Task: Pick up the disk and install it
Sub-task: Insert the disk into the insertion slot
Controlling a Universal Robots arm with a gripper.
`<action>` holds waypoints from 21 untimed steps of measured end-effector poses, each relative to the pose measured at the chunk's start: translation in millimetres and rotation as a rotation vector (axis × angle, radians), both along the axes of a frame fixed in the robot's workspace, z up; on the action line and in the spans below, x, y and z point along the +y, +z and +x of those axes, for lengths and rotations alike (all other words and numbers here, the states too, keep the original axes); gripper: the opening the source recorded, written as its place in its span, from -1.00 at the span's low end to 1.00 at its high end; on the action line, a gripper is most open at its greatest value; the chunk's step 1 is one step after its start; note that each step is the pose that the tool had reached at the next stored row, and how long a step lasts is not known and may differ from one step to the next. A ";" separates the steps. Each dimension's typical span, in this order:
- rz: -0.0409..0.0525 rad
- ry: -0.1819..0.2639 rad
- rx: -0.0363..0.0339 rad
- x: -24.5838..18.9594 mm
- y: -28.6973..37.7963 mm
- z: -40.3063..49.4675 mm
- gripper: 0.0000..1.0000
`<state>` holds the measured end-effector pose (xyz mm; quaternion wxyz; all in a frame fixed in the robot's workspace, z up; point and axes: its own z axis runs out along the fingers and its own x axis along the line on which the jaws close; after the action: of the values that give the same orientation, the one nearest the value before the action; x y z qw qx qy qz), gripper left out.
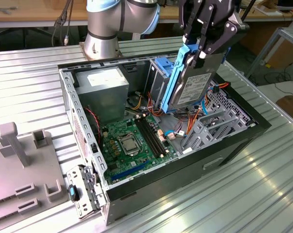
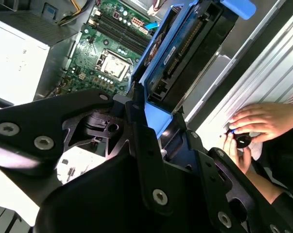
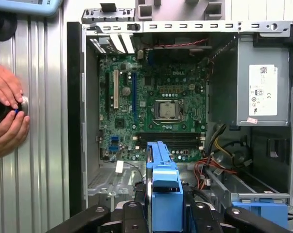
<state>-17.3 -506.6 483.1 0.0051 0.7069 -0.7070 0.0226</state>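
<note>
Ribbed metal table (image 1: pixel 209 204) up front, with a grey fixture (image 1: pixel 20 165) at the exterior view's left. Next comes the open computer case (image 1: pixel 233 141), lying on its side with the motherboard (image 1: pixel 129 138) exposed. A person's hands (image 3: pixel 9 128) rest on the table beside it. Over the drive-bay end hangs the disk (image 1: pixel 192 87), tilted on edge, and the gripper (image 1: pixel 200 51) is clenched on its blue frame. Farthest back stands the arm's base (image 1: pixel 102 34).

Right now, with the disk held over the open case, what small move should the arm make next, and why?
Probably ease the disk down toward the metal bay: the gripper is shut on it, and it hangs nearly upright above the cables, not yet seated.
</note>
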 end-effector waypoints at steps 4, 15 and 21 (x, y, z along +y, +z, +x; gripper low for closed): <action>0.0000 0.000 0.0000 -11.3 -0.6 5.1 -0.26; 0.0469 0.000 0.0028 -33.0 -0.8 19.1 -0.26; 0.0476 0.000 0.0029 -38.7 -0.9 27.2 -0.26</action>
<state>9.9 -545.2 482.2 -0.0108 0.7068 -0.7073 0.0047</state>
